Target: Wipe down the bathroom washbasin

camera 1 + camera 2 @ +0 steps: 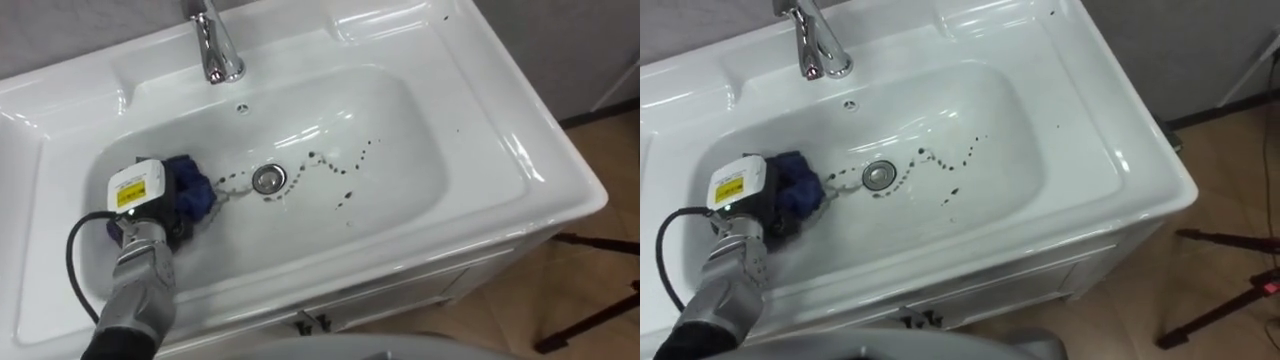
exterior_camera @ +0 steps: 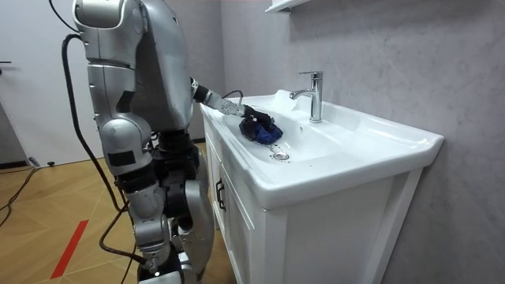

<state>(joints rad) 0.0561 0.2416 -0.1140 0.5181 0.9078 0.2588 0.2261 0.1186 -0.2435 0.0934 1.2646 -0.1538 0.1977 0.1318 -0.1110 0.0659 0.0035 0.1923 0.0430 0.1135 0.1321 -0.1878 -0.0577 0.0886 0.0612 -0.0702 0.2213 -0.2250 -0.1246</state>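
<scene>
We see the robot standing close against a white vanity cabinet (image 2: pixel 237 229), its front to the basin (image 1: pixel 410 140) set into the white worktop (image 1: pixel 520 120). Its left arm reaches down into the bowl from the lower left. The left robot hand (image 1: pixel 145 224) rests on a crumpled blue cloth (image 1: pixel 197 190) lying on the basin floor, left of the drain (image 1: pixel 267 179) and near it. We cannot tell whether the robot hand is open or closed on the cloth, since the cloth and the back of the hand cover that part.

A trail of dark specks (image 1: pixel 345 178) runs from the drain towards the right side of the bowl, and a few more lie between the cloth and the drain. The chrome faucet (image 1: pixel 214 45) stands on the back rim, behind the drain and slightly to its left.
</scene>
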